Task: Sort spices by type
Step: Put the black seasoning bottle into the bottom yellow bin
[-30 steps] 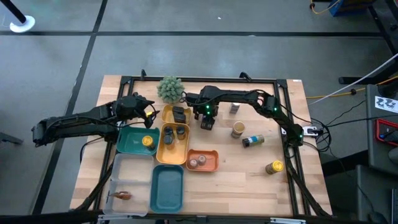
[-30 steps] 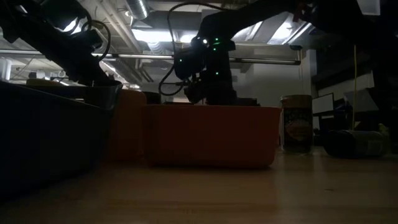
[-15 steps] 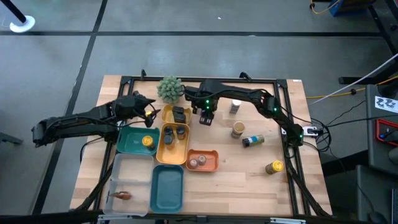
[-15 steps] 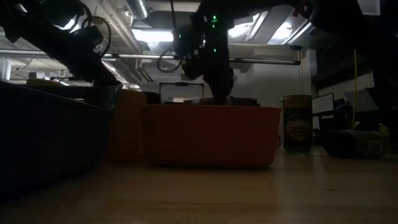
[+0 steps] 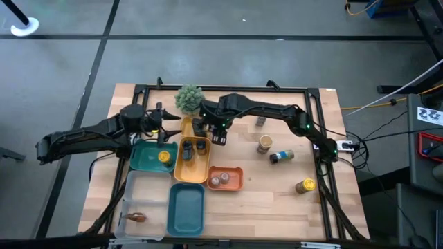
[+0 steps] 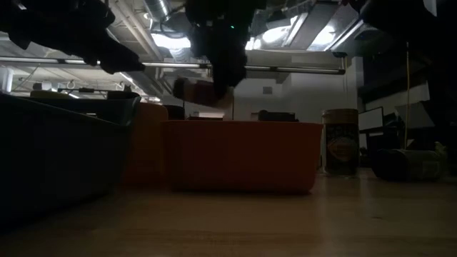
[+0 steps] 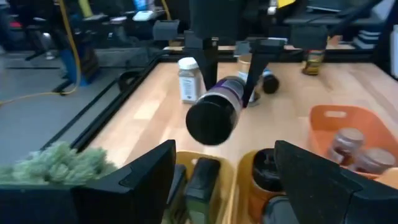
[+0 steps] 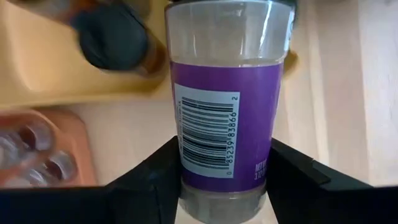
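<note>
My right gripper [image 5: 220,131] hangs above the right rim of the yellow tray [image 5: 181,167], shut on a clear spice jar with a purple label [image 8: 227,112] and a dark cap [image 7: 211,121]. My left gripper [image 5: 165,125] stands open left of that tray, pointing toward the jar and holding nothing. Dark-capped jars [image 5: 194,146] stand in the yellow tray. A yellow-capped jar [image 5: 164,157] sits in the teal tray [image 5: 142,160]. Two jars [image 5: 220,180] stand in the orange tray [image 5: 235,171]. My right gripper pinches the jar between its two fingers [image 8: 155,183] at the labelled wall near its bottom end [image 8: 224,177]. The fingers come from above, pointing down, and lie across the jar. The jar is lifted clear and lies roughly level, cap toward my left gripper.
On the bare wood to the right are a white-capped jar [image 5: 261,120], a tan jar [image 5: 265,143], a lying bottle [image 5: 282,156] and a yellow-capped jar [image 5: 305,185]. A fuzzy green plant [image 5: 188,98] stands at the far edge. A second teal tray [image 5: 187,209] and a clear tray [image 5: 142,197] lie near.
My right gripper has risen and gone toward the table's left with the purple-labelled jar, which is lifted clear of the wood and now hangs by the yellow tray's rim. My left gripper has tipped up and turned a little, staying open.
</note>
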Controlling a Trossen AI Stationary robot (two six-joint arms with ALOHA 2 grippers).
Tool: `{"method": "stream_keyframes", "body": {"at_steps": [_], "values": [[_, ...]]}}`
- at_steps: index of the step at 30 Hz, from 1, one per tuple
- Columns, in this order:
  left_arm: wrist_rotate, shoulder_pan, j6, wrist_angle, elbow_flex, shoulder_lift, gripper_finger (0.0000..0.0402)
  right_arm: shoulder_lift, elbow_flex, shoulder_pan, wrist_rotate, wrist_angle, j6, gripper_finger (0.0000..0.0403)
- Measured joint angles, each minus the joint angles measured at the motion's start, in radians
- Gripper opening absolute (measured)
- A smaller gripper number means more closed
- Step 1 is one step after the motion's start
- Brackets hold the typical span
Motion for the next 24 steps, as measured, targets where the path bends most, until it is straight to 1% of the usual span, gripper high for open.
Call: {"method": "stream_keyframes", "body": {"at_steps": [6, 13, 24], "values": [[0.026, -0.037, -0.022, -0.007, 0.000, 0.002, 0.0263, 0.000, 0.000, 0.048, 0.000, 0.132, -0.024, 0.0186], [0.038, -0.096, -0.043, -0.007, 0.000, 0.003, 0.0263, 0.000, 0.000, 0.074, 0.004, 0.251, -0.025, 0.0188], [0.039, -0.122, -0.073, -0.009, 0.000, 0.002, 0.0263, 0.004, -0.002, 0.101, 0.004, 0.266, -0.024, 0.0190]]}}
